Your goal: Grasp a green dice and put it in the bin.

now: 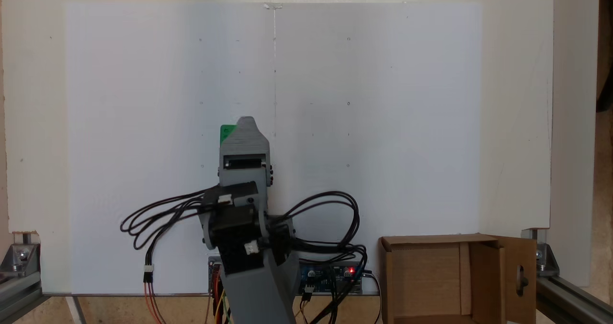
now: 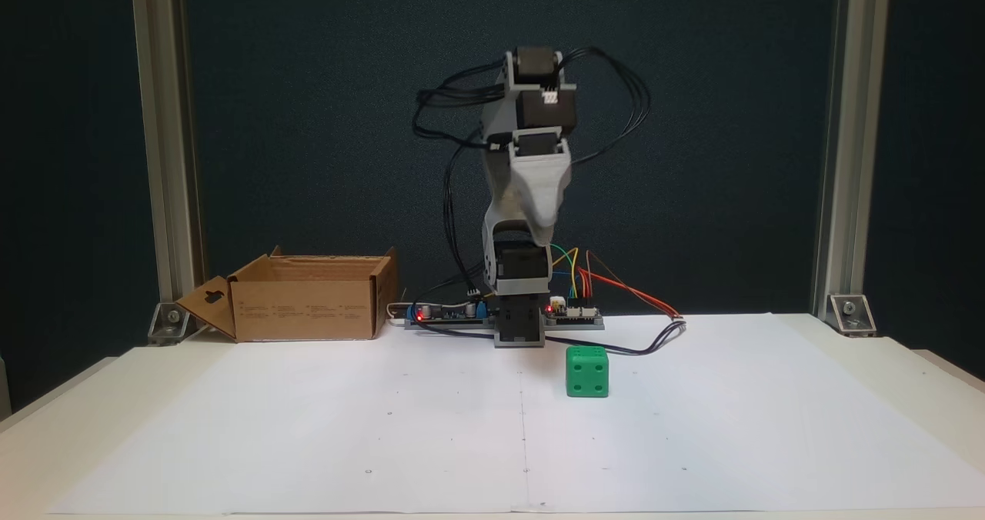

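Green dice, small bright green plastic cube [image 2: 587, 371], sits on white paper sheet [image 2: 308, 428], untouched, below grey plastic gripper [image 2: 541, 231] and slightly right in that fixed view. Jaw state unreadable. Brown cardboard bin [image 2: 308, 305] far left.

No legible text, brand or number anywhere. The bin [image 2: 308, 297], off to the left of the gripper [image 2: 541, 231] in a fixed view, carries small dark print lines on its front wall, too small to read. The green dice [image 2: 587, 371], below and just right of the gripper there, shows four pips on its front face.
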